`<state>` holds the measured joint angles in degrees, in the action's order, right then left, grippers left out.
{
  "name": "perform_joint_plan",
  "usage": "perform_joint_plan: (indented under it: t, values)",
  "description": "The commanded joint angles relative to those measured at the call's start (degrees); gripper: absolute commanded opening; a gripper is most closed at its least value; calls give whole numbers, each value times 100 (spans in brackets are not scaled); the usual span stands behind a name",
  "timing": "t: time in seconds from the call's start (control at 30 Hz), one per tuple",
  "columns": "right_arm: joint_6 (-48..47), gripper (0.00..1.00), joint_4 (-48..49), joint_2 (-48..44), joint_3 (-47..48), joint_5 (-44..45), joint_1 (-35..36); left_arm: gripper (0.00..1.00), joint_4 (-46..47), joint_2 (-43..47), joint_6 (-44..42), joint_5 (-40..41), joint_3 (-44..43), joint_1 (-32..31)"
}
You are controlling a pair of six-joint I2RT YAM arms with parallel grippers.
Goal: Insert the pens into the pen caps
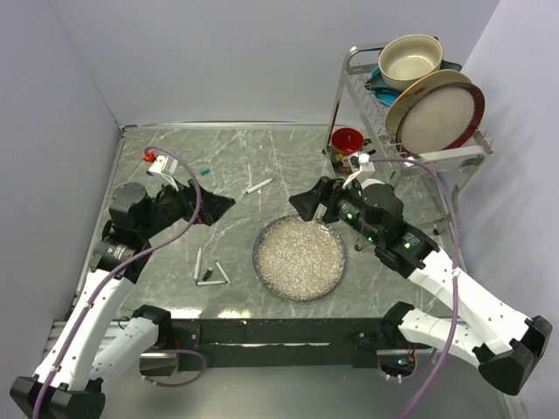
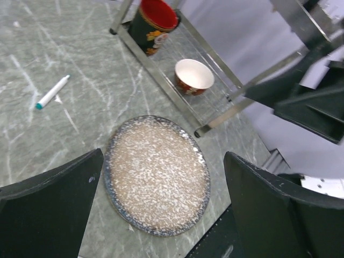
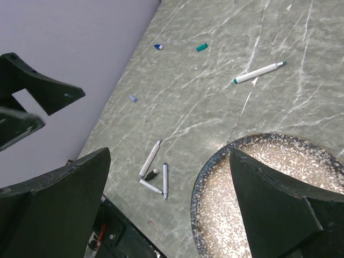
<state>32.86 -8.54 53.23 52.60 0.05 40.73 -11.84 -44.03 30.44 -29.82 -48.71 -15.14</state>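
Observation:
Three white pens (image 1: 210, 271) lie in a loose triangle on the marble table, left of the speckled plate (image 1: 259, 246). In the right wrist view these pens (image 3: 150, 159) surround a black cap (image 3: 152, 174). A fourth pen (image 1: 258, 186) with a teal tip lies further back; it also shows in the left wrist view (image 2: 52, 92) and the right wrist view (image 3: 259, 72). A teal cap (image 3: 201, 47) and a blue cap (image 3: 158, 47) lie at the far left. My left gripper (image 1: 223, 209) and right gripper (image 1: 298, 205) are open and empty, hovering above the table and facing each other.
A dish rack (image 1: 410, 131) with plates and a pot stands at the back right. A red cup (image 1: 347, 140) and a small bowl (image 2: 194, 76) sit at its base. The speckled plate's rim (image 2: 110, 161) lies under the right gripper. Grey walls bound the table.

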Motion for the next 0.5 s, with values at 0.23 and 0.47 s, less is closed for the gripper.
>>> perform_joint_plan:
  t: [0.23,0.47]
  values:
    - [-201,100,-184,-577,-338,188,5,100,-609,-597,-74,1706,-200,11]
    - [-175,100,70,-542,-707,-479,-4,99,-1426,-1160,365,2963,-297,11]
